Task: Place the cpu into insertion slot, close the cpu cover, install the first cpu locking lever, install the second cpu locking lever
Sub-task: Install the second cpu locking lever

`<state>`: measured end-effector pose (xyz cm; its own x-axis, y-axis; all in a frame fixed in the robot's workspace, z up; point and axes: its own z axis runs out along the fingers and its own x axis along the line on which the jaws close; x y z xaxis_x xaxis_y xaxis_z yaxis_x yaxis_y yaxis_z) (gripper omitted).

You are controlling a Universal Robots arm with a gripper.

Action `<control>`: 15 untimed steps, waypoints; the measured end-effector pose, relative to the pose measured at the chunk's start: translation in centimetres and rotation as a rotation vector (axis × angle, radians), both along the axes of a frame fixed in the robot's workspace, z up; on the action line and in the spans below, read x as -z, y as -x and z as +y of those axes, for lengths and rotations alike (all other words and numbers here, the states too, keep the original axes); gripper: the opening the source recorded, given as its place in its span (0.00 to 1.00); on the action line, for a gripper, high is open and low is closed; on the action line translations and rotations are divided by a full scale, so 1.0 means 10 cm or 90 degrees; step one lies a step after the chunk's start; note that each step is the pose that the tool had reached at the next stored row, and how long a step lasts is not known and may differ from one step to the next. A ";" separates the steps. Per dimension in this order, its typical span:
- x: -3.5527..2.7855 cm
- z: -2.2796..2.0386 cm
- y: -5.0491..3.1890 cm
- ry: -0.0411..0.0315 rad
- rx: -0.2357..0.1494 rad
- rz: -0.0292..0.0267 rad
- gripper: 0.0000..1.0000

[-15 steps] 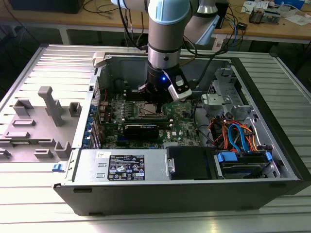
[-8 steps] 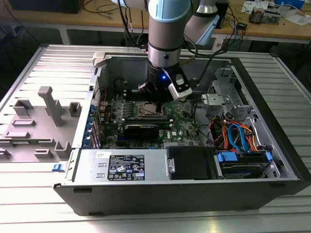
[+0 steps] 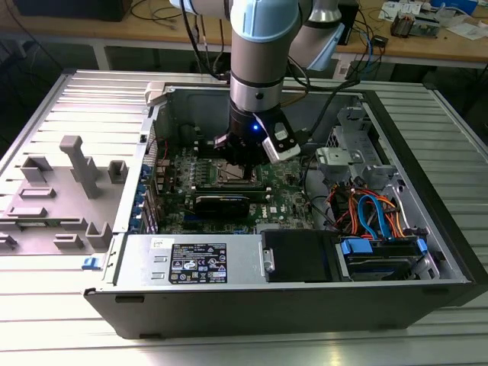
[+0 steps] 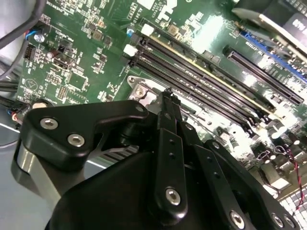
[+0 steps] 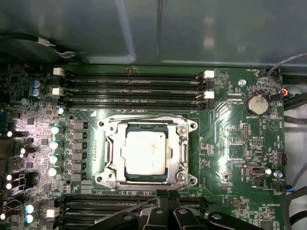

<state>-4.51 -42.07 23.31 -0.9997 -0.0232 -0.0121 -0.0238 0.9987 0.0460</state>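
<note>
hanging inside the open computer case in the exterior view, the tool sits low over the green motherboard.

in the first wrist view the cpu lies flat in the insertion slot, the cpu cover framing it — the tool's fingertips are together just beside the slot's edge.

in the second wrist view the closed fingers hold nothing.

the chip looks light, stiff and fragile — best held by its edges.
</note>
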 end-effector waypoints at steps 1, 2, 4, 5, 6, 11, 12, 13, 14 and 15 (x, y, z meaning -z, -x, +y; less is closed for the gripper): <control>0.000 -0.006 0.017 0.0000 0.000 0.0003 0.11; 0.000 -0.014 0.034 0.0000 0.000 0.0005 0.11; 0.000 -0.019 0.040 0.0000 0.000 0.0006 0.11; 0.000 -0.019 0.040 0.0000 0.000 0.0006 0.11; 0.000 -0.019 0.041 0.0000 0.000 0.0006 0.11; 0.000 -0.022 0.042 0.0000 0.000 0.0006 0.11; 0.000 -0.024 0.042 0.0000 0.000 0.0006 0.11; 0.000 -0.026 0.042 0.0000 0.000 0.0006 0.11; 0.000 -0.034 0.041 0.0000 0.000 0.0006 0.11; 0.000 -0.052 0.041 0.0000 0.000 0.0006 0.11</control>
